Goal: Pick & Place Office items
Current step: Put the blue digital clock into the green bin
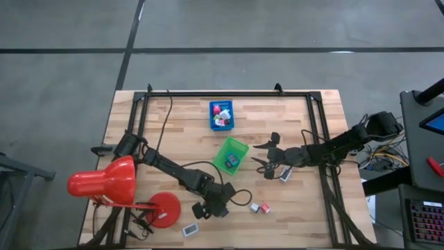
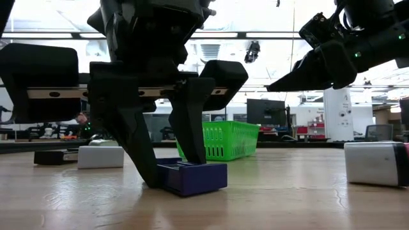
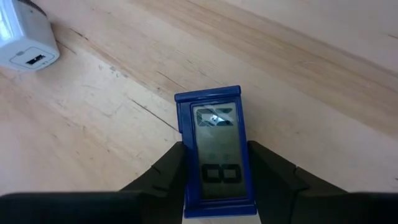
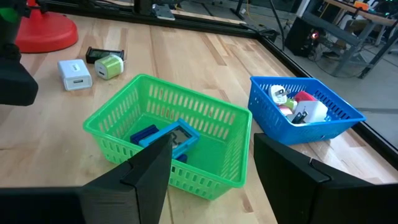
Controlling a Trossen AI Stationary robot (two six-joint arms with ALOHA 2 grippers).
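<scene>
Straddling a blue timer (image 3: pixel 214 149) that lies flat on the table (image 1: pixel 291 215), our left gripper (image 3: pixel 214 186) has its fingers closed on either side of the case, gripping it, seemingly poised for the lift. We hold our right gripper (image 4: pixel 208 174) open and empty to the right of the green tray (image 4: pixel 112 112), where two blue items (image 4: pixel 168 138) already lie. Beyond it, the blue tray (image 4: pixel 323 130) carries white and red pieces; a white charger (image 3: pixel 22 43) waits nearby.
</scene>
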